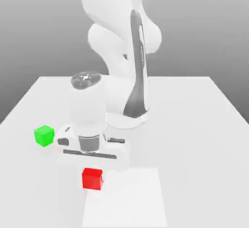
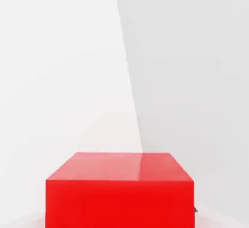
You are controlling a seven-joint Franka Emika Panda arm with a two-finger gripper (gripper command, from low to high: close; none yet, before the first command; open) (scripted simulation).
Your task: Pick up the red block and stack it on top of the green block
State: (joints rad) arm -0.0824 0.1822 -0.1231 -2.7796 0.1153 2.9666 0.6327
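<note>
The red block (image 1: 92,179) sits near the table's front, directly under my hand. My gripper (image 1: 92,169) has come straight down over it and is shut on the red block. In the hand view the red block (image 2: 120,193) looms very close, its top face and one side showing, with a dark sliver of a finger pad (image 2: 195,211) at its edge. The green block (image 1: 44,135) stands alone on the table toward the exterior view's left, farther back than the red one and apart from the hand.
The arm's white base (image 1: 127,117) stands behind the hand at the middle of the white table (image 1: 194,139). A paler rectangular patch (image 1: 131,202) lies on the table in front, by the red block.
</note>
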